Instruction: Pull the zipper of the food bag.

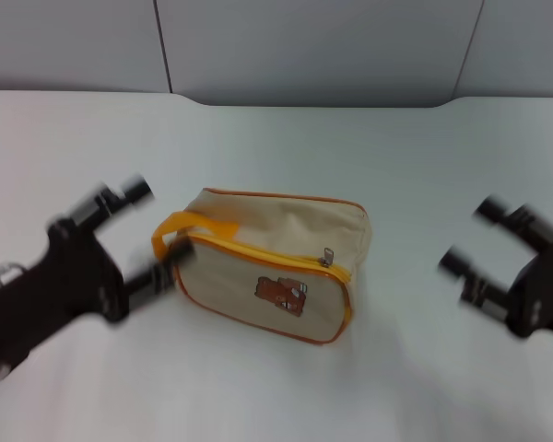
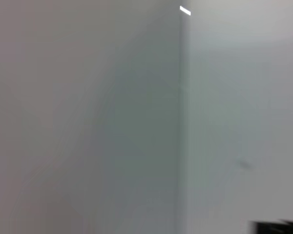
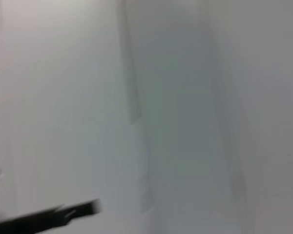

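Observation:
The beige food bag [image 1: 276, 262] lies on the white table in the middle of the head view, with orange-yellow piping, an orange loop handle [image 1: 180, 230] at its left end and a brown bear picture on its front side. The small silver zipper pull [image 1: 328, 256] sits on the yellow track near the bag's right end. My left gripper [image 1: 152, 230] is open, just left of the bag, one finger close to the handle. My right gripper [image 1: 468, 238] is open, well to the right of the bag. Both wrist views show only blurred grey surfaces and dark parts of my grippers.
The white table [image 1: 276, 147] runs back to a grey wall with panel seams. Bare table lies between the bag and my right gripper and in front of the bag.

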You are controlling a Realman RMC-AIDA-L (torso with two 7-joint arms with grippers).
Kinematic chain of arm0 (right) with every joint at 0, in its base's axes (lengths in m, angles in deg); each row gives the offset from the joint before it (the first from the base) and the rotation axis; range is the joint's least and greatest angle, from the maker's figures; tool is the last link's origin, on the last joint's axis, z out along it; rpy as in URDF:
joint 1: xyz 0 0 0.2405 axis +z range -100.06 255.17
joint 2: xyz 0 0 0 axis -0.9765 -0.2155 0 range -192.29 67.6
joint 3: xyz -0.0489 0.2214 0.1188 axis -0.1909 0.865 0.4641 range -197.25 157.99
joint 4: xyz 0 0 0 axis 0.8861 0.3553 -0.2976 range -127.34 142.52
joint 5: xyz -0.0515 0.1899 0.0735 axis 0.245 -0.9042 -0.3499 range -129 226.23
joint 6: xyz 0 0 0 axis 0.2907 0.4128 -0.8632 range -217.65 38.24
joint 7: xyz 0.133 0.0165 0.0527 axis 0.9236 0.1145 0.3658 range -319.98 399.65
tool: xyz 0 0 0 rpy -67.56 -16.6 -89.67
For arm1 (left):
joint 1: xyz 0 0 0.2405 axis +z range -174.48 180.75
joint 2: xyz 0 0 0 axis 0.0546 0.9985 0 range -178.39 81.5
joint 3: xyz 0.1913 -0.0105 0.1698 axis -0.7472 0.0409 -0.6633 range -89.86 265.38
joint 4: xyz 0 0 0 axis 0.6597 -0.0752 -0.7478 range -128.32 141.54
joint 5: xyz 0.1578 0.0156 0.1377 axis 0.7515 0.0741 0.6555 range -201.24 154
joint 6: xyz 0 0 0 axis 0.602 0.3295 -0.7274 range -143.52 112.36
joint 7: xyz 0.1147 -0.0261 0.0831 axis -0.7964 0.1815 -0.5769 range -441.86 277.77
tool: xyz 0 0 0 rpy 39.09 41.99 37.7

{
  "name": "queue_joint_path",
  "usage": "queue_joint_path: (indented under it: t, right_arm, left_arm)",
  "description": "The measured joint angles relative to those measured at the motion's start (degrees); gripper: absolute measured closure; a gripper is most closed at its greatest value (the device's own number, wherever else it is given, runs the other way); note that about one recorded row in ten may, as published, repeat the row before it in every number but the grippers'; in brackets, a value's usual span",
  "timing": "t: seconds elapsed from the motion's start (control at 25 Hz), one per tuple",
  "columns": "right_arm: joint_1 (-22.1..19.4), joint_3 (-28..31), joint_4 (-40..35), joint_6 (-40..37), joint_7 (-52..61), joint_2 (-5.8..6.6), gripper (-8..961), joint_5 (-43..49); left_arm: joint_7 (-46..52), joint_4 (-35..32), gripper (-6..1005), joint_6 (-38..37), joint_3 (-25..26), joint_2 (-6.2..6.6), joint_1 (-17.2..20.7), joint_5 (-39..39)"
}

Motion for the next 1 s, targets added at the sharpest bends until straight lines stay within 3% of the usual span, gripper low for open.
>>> queue_joint_path:
  t: [0.16,0.24,0.32,0.48,1.0]
  right_arm:
    - [2.52,-6.84,-6.56,-1.86,6.6,0.91,231,11.49]
    - [3.13,-7.86,-6.71,-2.02,7.01,1.11,204,13.4]
    - [4.25,-9.23,-6.75,-1.97,8.15,1.33,176,16.18]
    - [5.75,-10.11,-6.92,-1.4,9.69,0.9,176,19.2]
    - [5.86,-10.19,-7.12,-1.89,9.72,0.79,176,19.08]
  left_arm:
    - [9.87,-10.27,293,-3.55,-13.7,0.74,1.03,3.8]
    - [11.37,-11.37,176,-3.52,-15.85,0.78,1.09,4.51]
    - [13.36,-13.1,177,-3.25,-19.39,0.68,1.03,6.36]
    - [13.91,-13.94,180,-2.42,-20.48,0.08,0.78,8.47]
    - [13.33,-13.72,180,-1.0,-20.44,-0.04,1.24,8.27]
